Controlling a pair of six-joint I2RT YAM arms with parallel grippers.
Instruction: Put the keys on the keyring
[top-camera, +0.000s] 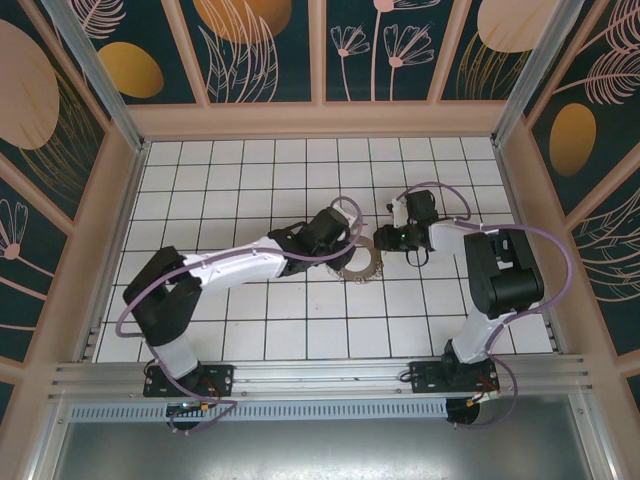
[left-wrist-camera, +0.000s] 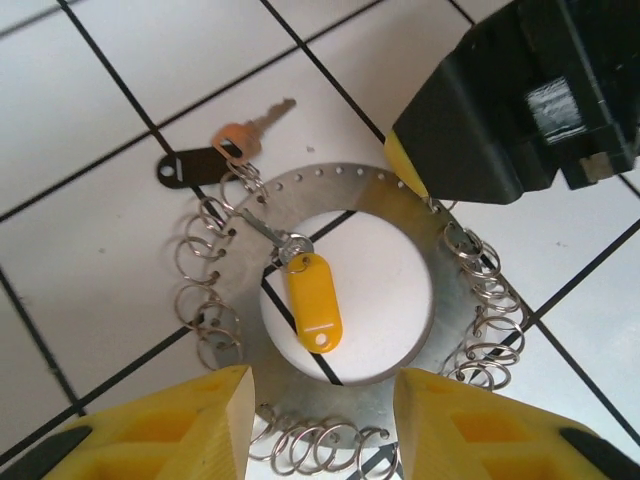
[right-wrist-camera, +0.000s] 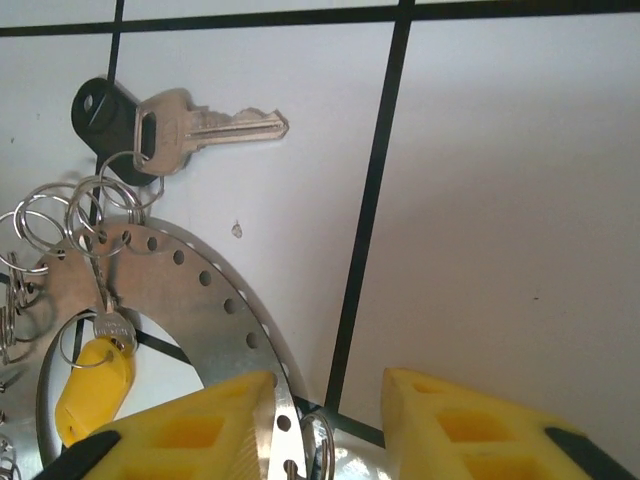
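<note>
While both claws stand open over the keyring, nothing is gripped yet.

From the top camera, the left gripper comes from 8 o'clock on a long, low arm. The right gripper comes from 3 o'clock with its elbow folded back. Below them the keyring, a flat grey metal ring plate fringed with small wire loops, lies on the white tiled table. On the left wrist camera, the left yellow fingers are wide apart and empty, astride the plate's 6 o'clock rim. The small key with a yellow plastic tag lies inside the hole, and the metal key with a black tag lies at 11 o'clock. On the right wrist camera, the right fingers are also apart and hold nothing, with the rim just beside one. I judge that one claw should pin the plate flat before the other pulls a loop, or the plate may slide.
</note>
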